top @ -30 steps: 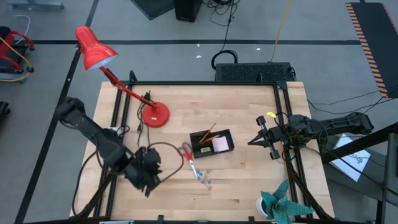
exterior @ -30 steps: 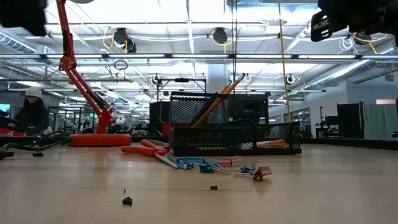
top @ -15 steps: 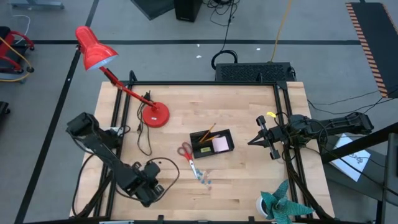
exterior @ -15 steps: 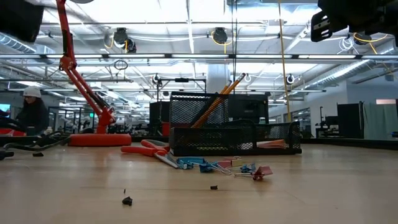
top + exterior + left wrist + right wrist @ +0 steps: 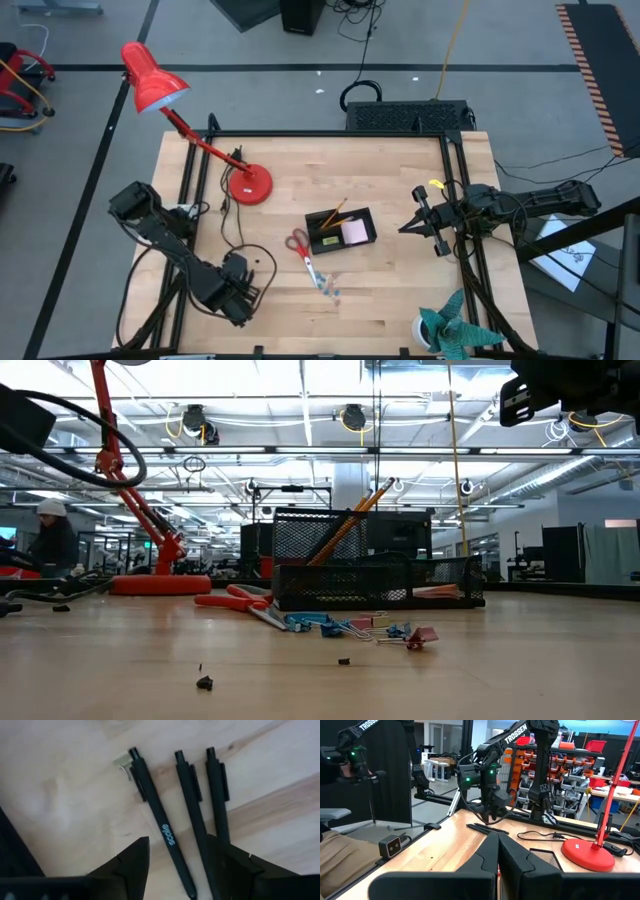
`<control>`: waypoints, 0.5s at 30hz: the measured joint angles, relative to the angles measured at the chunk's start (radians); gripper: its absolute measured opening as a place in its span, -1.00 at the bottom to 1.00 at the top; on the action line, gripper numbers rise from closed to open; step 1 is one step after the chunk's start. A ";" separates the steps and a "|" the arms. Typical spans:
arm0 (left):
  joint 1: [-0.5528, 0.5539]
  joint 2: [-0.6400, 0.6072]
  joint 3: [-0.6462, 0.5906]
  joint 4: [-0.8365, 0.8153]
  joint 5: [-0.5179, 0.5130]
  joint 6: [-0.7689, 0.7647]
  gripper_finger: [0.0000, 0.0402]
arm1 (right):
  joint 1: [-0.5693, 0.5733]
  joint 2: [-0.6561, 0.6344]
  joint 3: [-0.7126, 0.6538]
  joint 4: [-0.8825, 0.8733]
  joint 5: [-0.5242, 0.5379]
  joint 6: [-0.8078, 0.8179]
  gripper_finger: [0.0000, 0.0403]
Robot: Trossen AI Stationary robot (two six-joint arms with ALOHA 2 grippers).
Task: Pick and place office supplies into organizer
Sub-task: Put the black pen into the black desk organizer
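Three dark pens point(image 5: 192, 820) lie side by side on the wood near the table's near-left corner. My left gripper point(image 5: 177, 875) hangs just above them, open, with a finger on either side of the nearer pen ends; in the high view the gripper point(image 5: 235, 292) hides the pens. The black mesh organizer point(image 5: 340, 230) stands mid-table with orange pencils point(image 5: 335, 213) leaning in it and a pink note pad point(image 5: 353, 232) inside. Red-handled scissors point(image 5: 300, 245) and bluish clips point(image 5: 330, 288) lie on the table beside it. My right gripper point(image 5: 413, 226) waits shut near the right edge, raised.
A red desk lamp point(image 5: 248, 185) stands on the far-left part with its cable point(image 5: 228, 215) trailing across the wood. A teal spiky object point(image 5: 450, 328) sits at the near-right corner. A small pale piece point(image 5: 121, 761) lies by one pen's top. Bare wood lies between pens and scissors.
My left arm has swung toward the table's near-left corner and come lower, so that its gripper now stands over the pens and its cable loop has dropped into the low view. The right arm, organizer, scissors and clips have stayed where they were.
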 joint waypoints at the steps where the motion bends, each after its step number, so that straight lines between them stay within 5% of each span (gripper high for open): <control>1: 0.003 0.000 0.000 0.006 -0.001 -0.004 -0.01 | 0.000 0.000 0.000 0.000 0.000 0.000 -1.00; 8: 0.007 -0.001 -0.060 0.024 -0.023 -0.043 0.00 | 0.000 0.000 0.000 0.000 0.000 0.000 -1.00; 15: 0.003 -0.008 -0.179 0.253 -0.015 -0.065 0.00 | 0.000 0.000 0.000 0.000 0.000 0.000 -1.00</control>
